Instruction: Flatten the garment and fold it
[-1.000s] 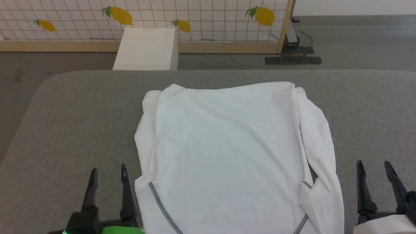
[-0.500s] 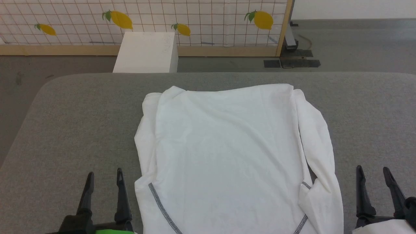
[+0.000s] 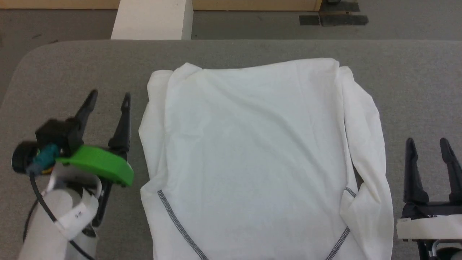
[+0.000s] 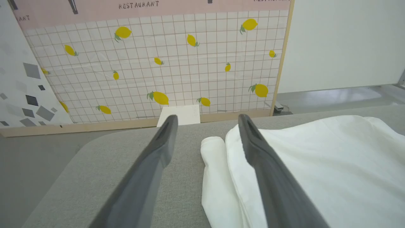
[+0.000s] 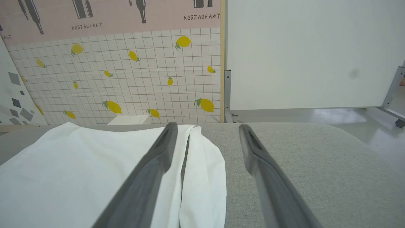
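Observation:
The white T-shirt (image 3: 252, 155) lies spread on the grey table (image 3: 72, 72), both long sides folded inward, dark zigzag seams near my edge of the table. Over the bare table just left of the shirt's left edge, my left gripper (image 3: 109, 96) stands open and holds nothing. My right gripper (image 3: 427, 142) is open too, beside the shirt's right fold near the table's front. In the left wrist view the left gripper (image 4: 207, 118) points along the shirt's (image 4: 316, 164) folded left edge. The right gripper (image 5: 207, 126) frames the shirt's (image 5: 79, 167) right fold in the right wrist view.
A rigid white box (image 3: 151, 20) stands on the floor beyond the table's far edge. Behind it is a lemon-patterned tiled wall panel (image 4: 158, 63). Grey table surface extends on both sides of the shirt.
The head camera has tilted down, so the whole scene shifted. My left gripper has moved forward along the shirt's left edge, its arm now showing. The shirt has not moved.

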